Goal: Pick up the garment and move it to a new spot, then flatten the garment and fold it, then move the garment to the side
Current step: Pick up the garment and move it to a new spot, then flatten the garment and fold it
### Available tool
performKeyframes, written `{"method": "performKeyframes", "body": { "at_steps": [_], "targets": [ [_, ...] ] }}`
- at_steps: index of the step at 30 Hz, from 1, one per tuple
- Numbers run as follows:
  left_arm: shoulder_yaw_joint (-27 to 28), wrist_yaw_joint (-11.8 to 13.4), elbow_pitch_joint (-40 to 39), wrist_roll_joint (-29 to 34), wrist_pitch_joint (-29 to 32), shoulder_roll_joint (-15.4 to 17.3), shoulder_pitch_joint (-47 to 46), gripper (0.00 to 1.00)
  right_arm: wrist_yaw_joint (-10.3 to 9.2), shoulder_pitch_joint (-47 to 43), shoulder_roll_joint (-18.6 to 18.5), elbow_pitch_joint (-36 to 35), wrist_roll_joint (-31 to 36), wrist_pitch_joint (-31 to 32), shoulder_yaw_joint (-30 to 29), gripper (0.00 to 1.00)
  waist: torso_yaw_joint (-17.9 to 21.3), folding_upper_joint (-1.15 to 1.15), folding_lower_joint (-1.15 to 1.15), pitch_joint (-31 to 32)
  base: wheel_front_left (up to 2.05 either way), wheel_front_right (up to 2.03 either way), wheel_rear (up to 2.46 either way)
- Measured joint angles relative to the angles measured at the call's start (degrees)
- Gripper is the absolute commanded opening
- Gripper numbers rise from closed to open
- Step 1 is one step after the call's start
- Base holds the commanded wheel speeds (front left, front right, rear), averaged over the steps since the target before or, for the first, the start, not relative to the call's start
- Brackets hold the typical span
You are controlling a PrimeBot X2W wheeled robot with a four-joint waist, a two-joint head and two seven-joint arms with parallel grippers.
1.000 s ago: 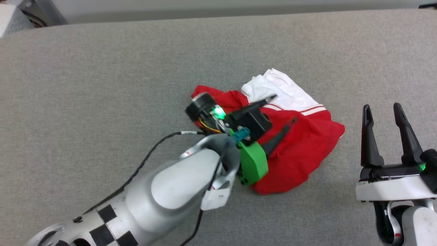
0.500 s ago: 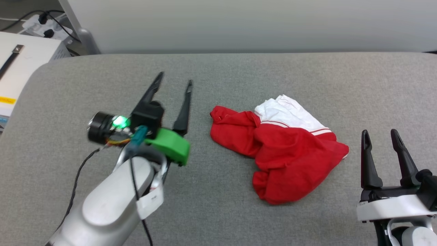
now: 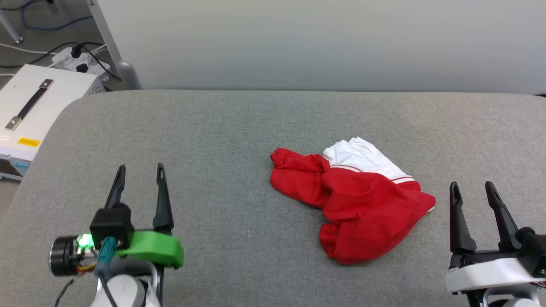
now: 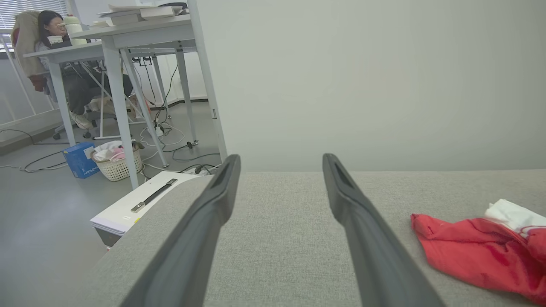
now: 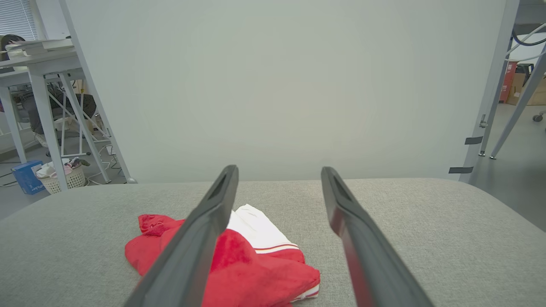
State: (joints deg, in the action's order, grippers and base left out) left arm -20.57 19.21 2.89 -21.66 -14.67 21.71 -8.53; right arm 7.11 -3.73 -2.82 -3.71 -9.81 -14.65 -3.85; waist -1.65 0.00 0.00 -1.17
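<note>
Jersey, red fabric with white sleeve [image 3: 354, 204], lies nearest right end effector [image 3: 471, 185]

Crumpled, the jersey rests right of centre on the grey fabric-topped desk [image 3: 222, 128], long axis slanting far-left to near-right. The right end effector, fingers spread and empty, stands near its corner; the left end effector [image 3: 140, 167], equally spread and empty, is well apart.

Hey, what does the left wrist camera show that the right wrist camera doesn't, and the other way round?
Left wrist view: a white box with a black handle on the floor by the table's end. Right wrist view: cardboard boxes in the far background, past grey metal legs. Shared: the crumpled red and white garment lying on the grey table, with a pale wall behind.
</note>
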Motion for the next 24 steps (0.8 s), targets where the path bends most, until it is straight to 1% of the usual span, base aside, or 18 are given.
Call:
{"method": "performKeyframes", "body": {
  "at_steps": [5,10,13,18,24],
  "targets": [
    [5.4,-3.8,-1.3,4.0,0.0,-3.6,6.3,1.00,0.00,-1.1,0.0,0.3,-0.1,0.0,0.0,1.00,0.0,0.00,0.00,0.8,0.00,0.00,0.00],
    [7.4,-7.9,-0.9,7.5,0.0,-6.7,9.4,1.00,0.00,-1.8,0.0,1.1,-0.5,0.0,0.3,1.00,-0.2,0.00,0.00,1.3,0.00,0.00,0.00],
    [8.6,-9.7,-0.6,9.3,0.0,-8.3,10.4,1.00,0.00,-2.3,0.0,1.6,-0.6,0.0,0.6,1.00,-0.4,0.00,0.00,1.6,0.00,0.00,0.00],
    [11.5,-11.7,0.3,11.5,0.0,-10.5,11.7,1.00,0.00,-3.2,0.0,2.4,-1.1,0.0,0.8,1.00,-0.7,0.00,0.00,1.8,0.00,0.00,0.00],
    [13.8,-13.6,0.9,13.3,0.0,-12.6,12.0,1.00,0.00,-3.4,0.0,3.1,-1.2,0.0,0.9,1.00,-0.8,0.00,0.00,1.9,0.00,0.00,0.00]
  ]
}}
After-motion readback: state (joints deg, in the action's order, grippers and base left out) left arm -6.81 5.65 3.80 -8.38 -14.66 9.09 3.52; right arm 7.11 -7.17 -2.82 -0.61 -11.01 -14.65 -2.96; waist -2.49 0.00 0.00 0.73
